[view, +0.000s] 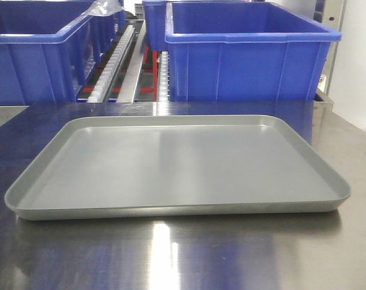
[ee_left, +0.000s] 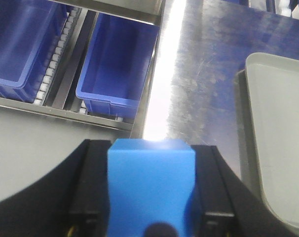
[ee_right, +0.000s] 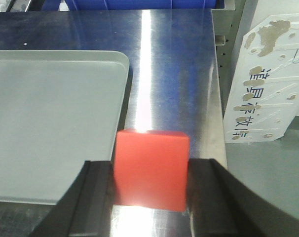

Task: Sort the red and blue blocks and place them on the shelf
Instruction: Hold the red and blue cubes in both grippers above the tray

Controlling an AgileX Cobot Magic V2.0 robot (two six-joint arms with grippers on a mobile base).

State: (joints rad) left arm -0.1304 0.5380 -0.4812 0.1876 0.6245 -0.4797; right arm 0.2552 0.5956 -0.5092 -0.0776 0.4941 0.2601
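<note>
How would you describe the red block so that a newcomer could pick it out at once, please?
Start at the shiny steel tabletop and find the grey tray on it. Just off the tray's right rim, the right gripper is shut on the red block. It is the only red cube; its twin, the blue block, sits in the left gripper.
</note>
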